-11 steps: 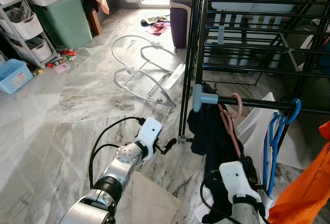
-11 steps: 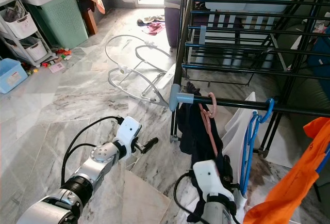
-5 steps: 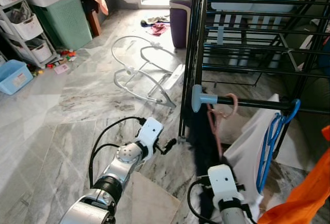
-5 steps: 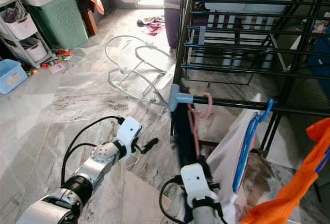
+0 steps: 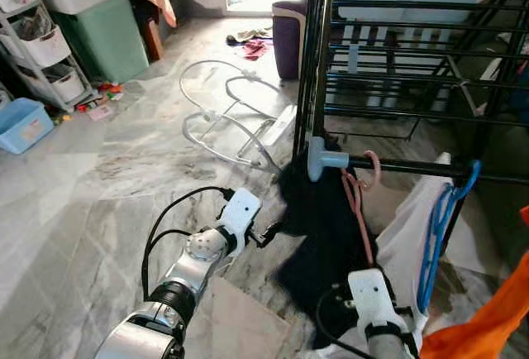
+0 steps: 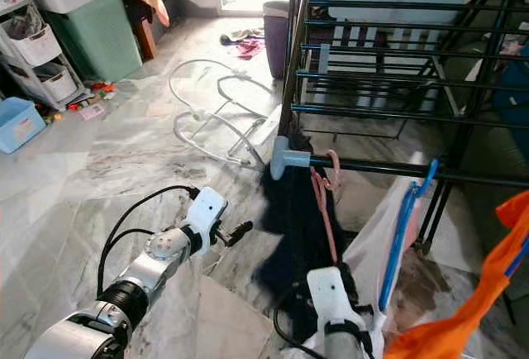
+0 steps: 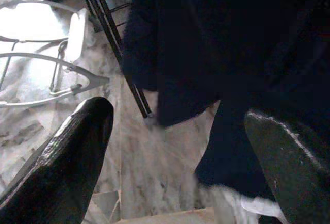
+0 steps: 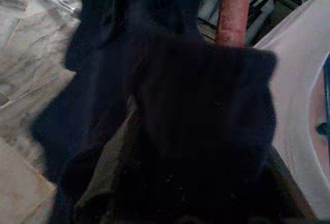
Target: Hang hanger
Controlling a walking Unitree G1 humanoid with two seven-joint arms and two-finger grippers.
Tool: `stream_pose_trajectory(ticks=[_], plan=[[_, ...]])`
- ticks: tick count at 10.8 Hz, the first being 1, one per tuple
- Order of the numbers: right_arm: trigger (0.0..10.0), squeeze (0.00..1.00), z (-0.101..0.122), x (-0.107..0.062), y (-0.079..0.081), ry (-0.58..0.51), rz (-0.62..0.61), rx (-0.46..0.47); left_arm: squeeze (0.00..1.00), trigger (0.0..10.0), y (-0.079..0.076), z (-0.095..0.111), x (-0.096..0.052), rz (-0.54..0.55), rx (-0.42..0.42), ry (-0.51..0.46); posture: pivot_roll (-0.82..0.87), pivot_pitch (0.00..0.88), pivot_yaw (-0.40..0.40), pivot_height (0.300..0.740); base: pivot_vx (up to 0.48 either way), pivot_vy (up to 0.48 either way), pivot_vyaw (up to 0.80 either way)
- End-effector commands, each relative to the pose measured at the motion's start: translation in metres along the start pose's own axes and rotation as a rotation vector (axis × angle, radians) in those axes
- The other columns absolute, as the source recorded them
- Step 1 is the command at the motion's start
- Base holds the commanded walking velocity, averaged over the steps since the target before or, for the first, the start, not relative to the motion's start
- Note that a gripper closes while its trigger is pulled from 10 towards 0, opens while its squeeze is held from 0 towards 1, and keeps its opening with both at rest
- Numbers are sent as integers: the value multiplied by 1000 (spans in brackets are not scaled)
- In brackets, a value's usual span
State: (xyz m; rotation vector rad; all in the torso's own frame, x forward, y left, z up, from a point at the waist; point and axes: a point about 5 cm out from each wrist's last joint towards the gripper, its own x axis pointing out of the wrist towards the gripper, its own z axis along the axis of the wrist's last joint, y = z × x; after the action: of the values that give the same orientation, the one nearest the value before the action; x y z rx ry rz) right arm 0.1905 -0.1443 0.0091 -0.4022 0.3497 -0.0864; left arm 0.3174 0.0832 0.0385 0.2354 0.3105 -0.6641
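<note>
In the left eye view, the pink hanger (image 5: 360,202) is hooking over the black rail (image 5: 413,165) of the drying rack (image 5: 388,61), just beside the rail's grey end cap (image 5: 321,159), and a dark garment (image 5: 324,227) is draping from it toward the marble floor (image 5: 107,177); a blue hanger (image 5: 438,227) carrying a white garment (image 5: 405,243) is hanging on the same rail, further to the robot's right; the left tool (image 5: 269,231) is reaching forward low over the floor, near the garment's edge; the right arm (image 5: 374,309) is lowering in front of the dark garment, and the white body of its tool is in plain view. In the right eye view, a white wire frame (image 6: 219,119) is lying on the floor beside the rack, and an orange garment (image 6: 463,309) is showing at the lower corner. In the left wrist view, the black fingers (image 7: 72,152) are standing wide apart and gripping nothing, with the dark garment and a rack leg (image 7: 116,48) beyond them. In the right wrist view, dark cloth is covering the tool, so its state cannot be told; the pink hanger's shaft (image 8: 233,7) is showing above the cloth.
</note>
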Motion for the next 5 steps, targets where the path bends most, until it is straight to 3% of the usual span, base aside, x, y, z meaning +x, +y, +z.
stream_pose_trajectory(ticks=[1,5], plan=[[0,0,-4,0,1,31,3,16,0,10000,3,-1,-1,6,16,12,-117,41,74,740,0,0,0],[0,0,-5,-4,7,25,26,-9,0,10000,4,-2,-2,7,17,15,-116,44,73,740,0,0,0]])
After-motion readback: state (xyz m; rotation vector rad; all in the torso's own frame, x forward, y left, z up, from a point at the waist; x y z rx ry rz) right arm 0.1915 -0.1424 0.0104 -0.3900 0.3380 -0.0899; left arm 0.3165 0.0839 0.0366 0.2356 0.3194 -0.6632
